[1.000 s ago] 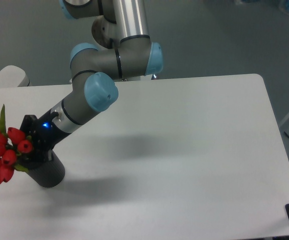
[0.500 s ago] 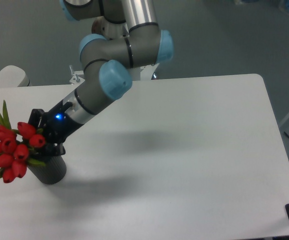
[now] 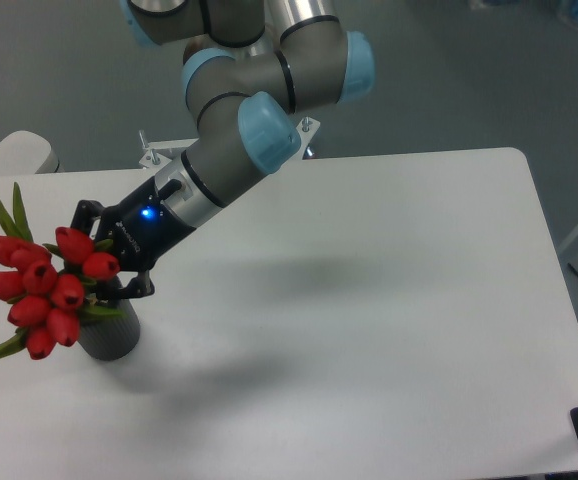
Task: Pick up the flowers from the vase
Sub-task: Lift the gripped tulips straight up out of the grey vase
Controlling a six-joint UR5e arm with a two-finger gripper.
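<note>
One bunch of red tulip buds with green leaves [image 3: 44,290] sits gripped in the black two-finger tool [image 3: 109,283], closed on its stems, lifting along with the matte black cylindrical vase [image 3: 111,335] at the white table's [image 3: 389,330] left edge; the stems are still inside it.

flowers [image 3: 41,290]: red tulips, leaning left | vase [image 3: 111,335]: black cylinder, upright, beneath them

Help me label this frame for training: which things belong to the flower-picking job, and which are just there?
Job: flowers; vase; gripper, closed on the flowers.
Just there: white table; pale rounded object past the table's left corner.
</note>
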